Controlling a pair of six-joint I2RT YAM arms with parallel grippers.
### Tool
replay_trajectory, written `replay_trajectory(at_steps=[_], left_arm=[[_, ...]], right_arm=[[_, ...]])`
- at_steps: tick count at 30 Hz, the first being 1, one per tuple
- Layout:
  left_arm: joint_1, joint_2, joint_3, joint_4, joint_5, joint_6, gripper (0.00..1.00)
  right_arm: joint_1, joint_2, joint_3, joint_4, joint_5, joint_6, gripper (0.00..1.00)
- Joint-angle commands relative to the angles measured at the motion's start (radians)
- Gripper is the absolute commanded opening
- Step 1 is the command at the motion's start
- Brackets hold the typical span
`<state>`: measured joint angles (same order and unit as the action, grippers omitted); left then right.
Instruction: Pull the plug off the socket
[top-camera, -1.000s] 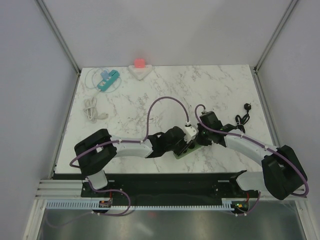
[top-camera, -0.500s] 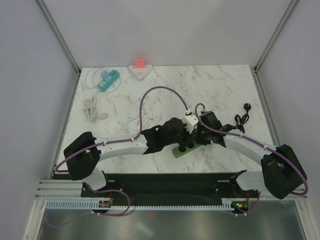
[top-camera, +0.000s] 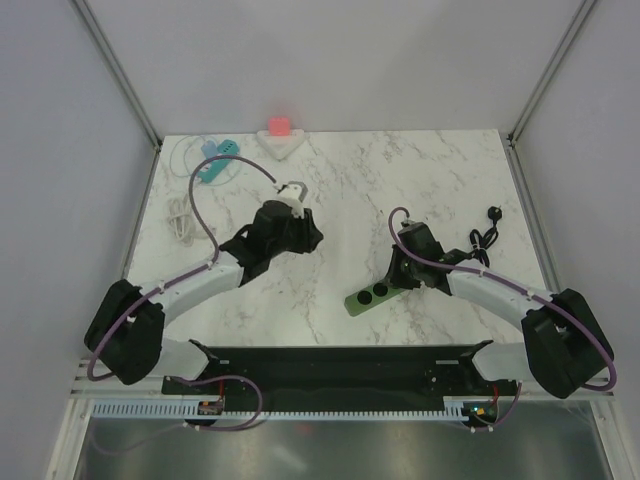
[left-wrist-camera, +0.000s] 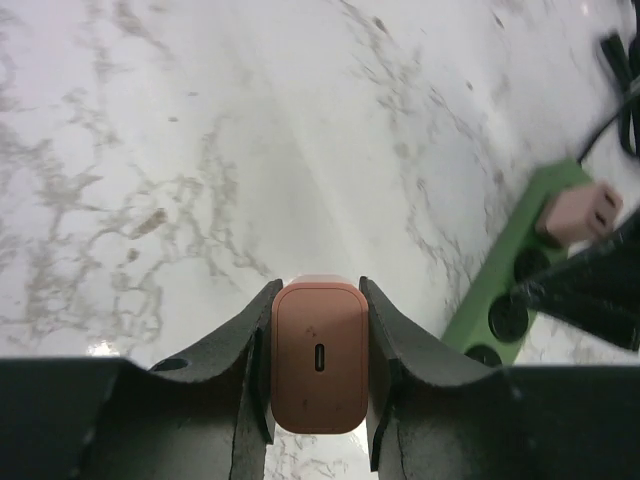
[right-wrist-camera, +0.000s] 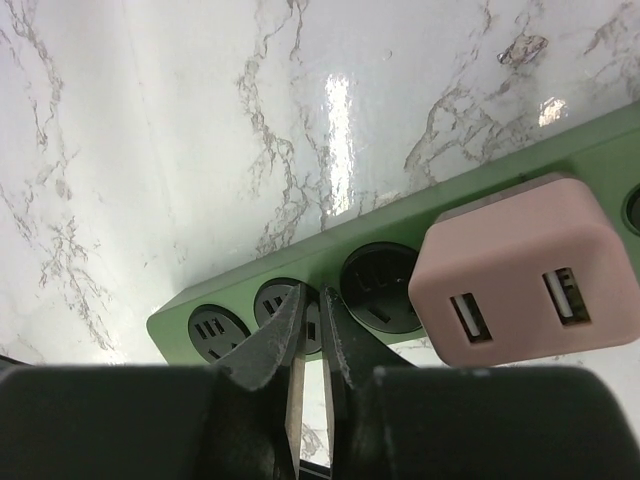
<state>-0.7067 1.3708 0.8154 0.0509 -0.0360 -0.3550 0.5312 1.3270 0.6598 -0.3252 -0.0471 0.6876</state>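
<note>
Left wrist: left gripper (left-wrist-camera: 318, 292) is clamping pink plug (left-wrist-camera: 320, 370) by its flat sides, well apart from green socket strip (left-wrist-camera: 497, 292); right gripper (right-wrist-camera: 311, 318), jaws nearly closed, is pressing down on it. Pink plug is looking light, rigid and smooth, so side grip suits.

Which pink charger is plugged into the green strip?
The two-port charger; the single-port charger is held in the left gripper, away from the strip.

The left arm (top-camera: 190, 285) stretches forward and inward, its tool (left-wrist-camera: 318, 292) clamped tight on a plug (left-wrist-camera: 318, 370). The right arm (top-camera: 490, 290) bends inward toward the middle, its tool (right-wrist-camera: 312, 300) pointing down, fingers all but touching.
</note>
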Motion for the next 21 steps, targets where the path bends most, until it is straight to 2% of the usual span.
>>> replay_trajectory(at_steps=[1,2,11,18,21], left_arm=[[0.142,0.013,0.007,0.061,0.135,-0.243,0.02],[0.195,0.052,0.011,0.082,0.163,-0.286,0.02],[0.407,0.269,0.099,0.188,0.271,-0.369,0.04],[0.484,0.393,0.142,0.182,0.337,-0.366,0.1],[0.493,0.43,0.159,0.185,0.343,-0.349,0.17]], right_arm=[[0.019,0.044,-0.071,-0.092,0.032,-0.017,0.19],[0.016,0.04,-0.068,-0.091,0.032,-0.016,0.19],[0.016,-0.038,-0.088,-0.087,0.01,-0.007,0.2],[0.016,-0.063,-0.109,-0.086,0.001,-0.008,0.21],[0.018,-0.063,-0.115,-0.078,0.0,-0.013,0.21]])
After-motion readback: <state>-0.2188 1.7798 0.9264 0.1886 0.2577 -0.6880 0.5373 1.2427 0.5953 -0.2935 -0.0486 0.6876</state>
